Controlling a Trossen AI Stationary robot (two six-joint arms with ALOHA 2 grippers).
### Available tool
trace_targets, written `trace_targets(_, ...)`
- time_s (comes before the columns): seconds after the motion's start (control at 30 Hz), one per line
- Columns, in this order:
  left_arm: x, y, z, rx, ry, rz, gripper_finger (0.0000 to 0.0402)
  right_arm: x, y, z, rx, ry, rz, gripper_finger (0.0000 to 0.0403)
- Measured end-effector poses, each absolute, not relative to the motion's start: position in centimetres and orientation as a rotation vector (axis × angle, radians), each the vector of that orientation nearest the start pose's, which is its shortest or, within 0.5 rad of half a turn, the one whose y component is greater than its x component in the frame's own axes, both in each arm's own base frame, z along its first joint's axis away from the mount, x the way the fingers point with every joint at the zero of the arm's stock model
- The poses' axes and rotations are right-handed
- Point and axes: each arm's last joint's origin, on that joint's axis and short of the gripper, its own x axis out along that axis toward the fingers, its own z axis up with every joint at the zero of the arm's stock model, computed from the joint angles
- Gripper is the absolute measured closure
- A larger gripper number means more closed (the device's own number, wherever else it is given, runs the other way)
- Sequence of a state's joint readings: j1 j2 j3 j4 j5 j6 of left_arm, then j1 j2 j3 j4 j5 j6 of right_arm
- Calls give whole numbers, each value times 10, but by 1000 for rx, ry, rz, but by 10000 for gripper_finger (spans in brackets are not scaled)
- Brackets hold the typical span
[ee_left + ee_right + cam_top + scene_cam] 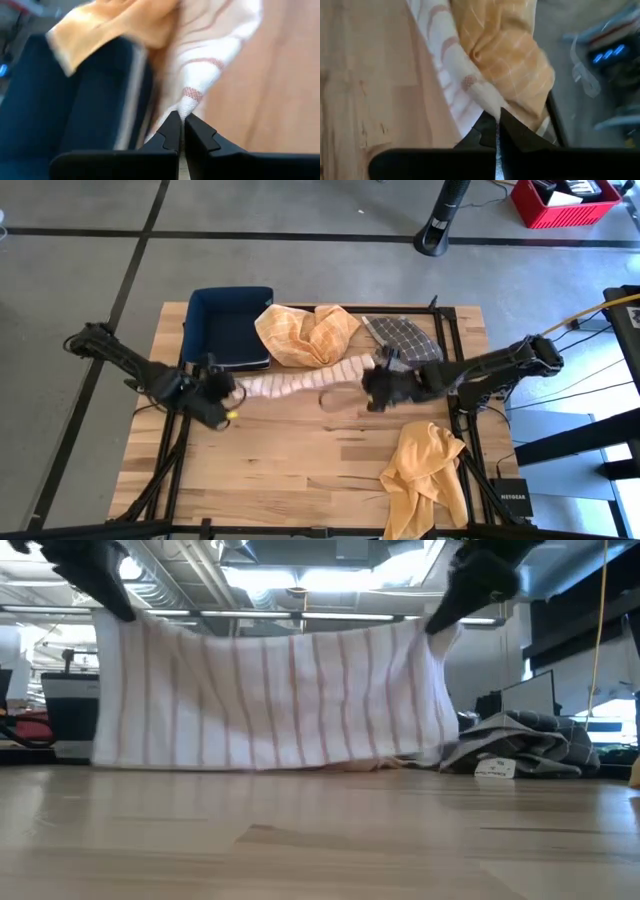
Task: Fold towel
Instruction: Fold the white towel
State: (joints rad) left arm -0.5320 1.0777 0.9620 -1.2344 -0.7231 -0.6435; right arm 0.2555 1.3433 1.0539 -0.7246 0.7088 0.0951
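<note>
The wood counter [300,450] has a yellow cloth [425,470] lying near its front edge, on the right side, with part of it hanging over.

In the middle, the two tools hold up a white towel with pink stripes [270,700]. The left tool [222,392] is pressed together on one top corner. The right tool [375,387] is pressed together on the other top corner. The towel hangs between them like a curtain, and its bottom edge just touches the counter.

Farther back sits a dark blue bin [230,325]. Next to it lies a checked orange cloth [305,332], and beside that a gray cloth [400,335].
</note>
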Motion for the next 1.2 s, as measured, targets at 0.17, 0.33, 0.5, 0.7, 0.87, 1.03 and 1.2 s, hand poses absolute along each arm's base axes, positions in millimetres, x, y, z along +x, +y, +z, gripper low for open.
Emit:
trace_targets(0.17,157,-103,232,342,992,356,401,240,92,234,-500,844,-442,402)
trace_targets(0.33,153,-133,187,353,1134,275,401,225,121,188,-407,964,-249,401)
trace_targets(0.5,156,-157,168,234,1223,154,401,222,137,173,-295,1051,-105,399)
trace_targets(0.7,163,-167,163,130,1241,74,382,230,145,168,-130,1088,30,370)
trace_targets(0.87,163,-168,162,8,1317,50,333,229,146,167,56,1169,83,306)
trace_targets(1.03,168,-172,173,-203,1474,-50,282,231,145,180,222,1336,154,248)
trace_targets(1.2,175,-166,200,-227,1331,-51,262,247,132,202,213,1314,97,222)
